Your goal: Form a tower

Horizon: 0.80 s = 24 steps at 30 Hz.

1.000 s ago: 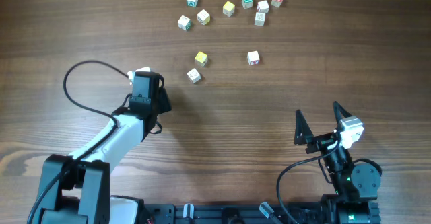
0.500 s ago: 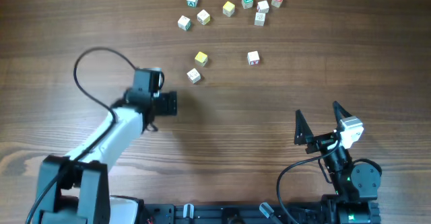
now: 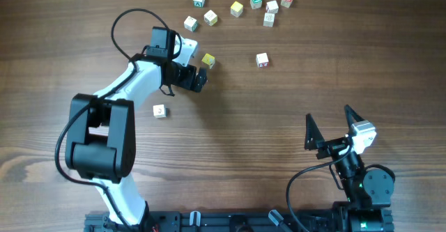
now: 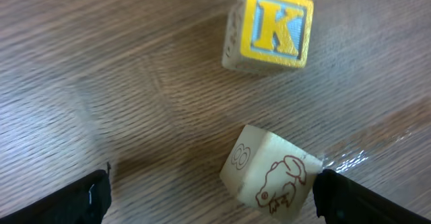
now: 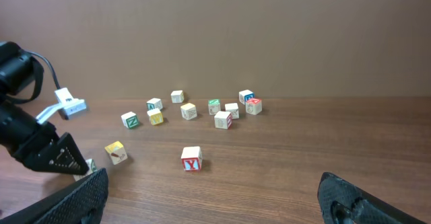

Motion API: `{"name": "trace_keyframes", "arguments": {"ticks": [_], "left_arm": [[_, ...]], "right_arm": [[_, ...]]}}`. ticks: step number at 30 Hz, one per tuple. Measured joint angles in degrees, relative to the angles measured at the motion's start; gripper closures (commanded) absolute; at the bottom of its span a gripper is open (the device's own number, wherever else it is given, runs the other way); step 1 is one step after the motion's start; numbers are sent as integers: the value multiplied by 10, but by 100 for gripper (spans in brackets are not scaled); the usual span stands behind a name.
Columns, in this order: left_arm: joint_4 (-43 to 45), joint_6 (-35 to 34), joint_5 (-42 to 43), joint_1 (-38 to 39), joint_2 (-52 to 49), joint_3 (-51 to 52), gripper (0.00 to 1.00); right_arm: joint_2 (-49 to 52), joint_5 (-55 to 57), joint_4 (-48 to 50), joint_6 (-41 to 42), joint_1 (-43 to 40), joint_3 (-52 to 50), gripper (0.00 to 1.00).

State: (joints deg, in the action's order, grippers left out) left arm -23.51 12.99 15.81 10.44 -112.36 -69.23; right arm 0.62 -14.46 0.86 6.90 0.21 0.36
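A tower is out of view; every cube I see lies singly. My left gripper (image 4: 212,192) stands open low over the table, its jaws on either side of a pale cube with a reddish rabbit drawing (image 4: 271,177), closer to the right jaw. Just beyond it lies a yellow-faced K cube (image 4: 271,27). From overhead the left gripper (image 3: 198,79) covers the pale cube, with the yellow cube (image 3: 208,60) just past it. My right gripper (image 3: 327,115) hangs open and empty near the front right (image 5: 212,187).
A single pale cube (image 3: 159,111) lies beside the left arm's forearm. A red Y cube (image 3: 262,60) sits alone mid-table (image 5: 192,159). Several loose cubes (image 3: 237,8) are scattered along the far edge. The left arm's cable (image 3: 129,19) loops above the table.
The left gripper opened, leaving a pale cube on the table, then swung up and right to straddle the rabbit cube beside the yellow one. The right arm stayed still.
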Motion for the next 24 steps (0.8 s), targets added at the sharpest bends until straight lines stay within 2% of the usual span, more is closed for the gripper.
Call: {"name": "trace_keyframes", "arguments": {"ticks": [3, 5, 6, 8, 9, 10, 11, 13, 16, 17, 19, 21, 24], "left_arm": [[16, 26, 6, 0, -3, 0, 15], [22, 34, 6, 0, -3, 0, 31], [24, 41, 6, 0, -3, 0, 35], [25, 57, 7, 1, -3, 0, 36], [24, 63, 6, 1, -3, 0, 43], [19, 67, 7, 3, -3, 0, 61], [15, 71, 6, 4, -3, 0, 74], [12, 76, 6, 10, -3, 0, 86], [15, 73, 9, 13, -3, 0, 87], [16, 63, 8, 13, -3, 0, 83], [-21, 27, 7, 13, 15, -3, 84], [-81, -18, -7, 13, 73, -19, 82], [-173, -85, -66, 13, 242, -73, 82]], "right_arm": [[0, 0, 0, 0, 0, 0, 0], [0, 0, 0, 0, 0, 0, 0], [0, 0, 0, 0, 0, 0, 0], [0, 0, 0, 0, 0, 0, 0], [0, 0, 0, 0, 0, 0, 0], [0, 0, 0, 0, 0, 0, 0], [0, 0, 0, 0, 0, 0, 0], [0, 0, 0, 0, 0, 0, 0], [0, 0, 0, 0, 0, 0, 0], [0, 0, 0, 0, 0, 0, 0], [0, 0, 0, 0, 0, 0, 0], [0, 0, 0, 0, 0, 0, 0], [1, 0, 0, 0, 0, 0, 0]]}}
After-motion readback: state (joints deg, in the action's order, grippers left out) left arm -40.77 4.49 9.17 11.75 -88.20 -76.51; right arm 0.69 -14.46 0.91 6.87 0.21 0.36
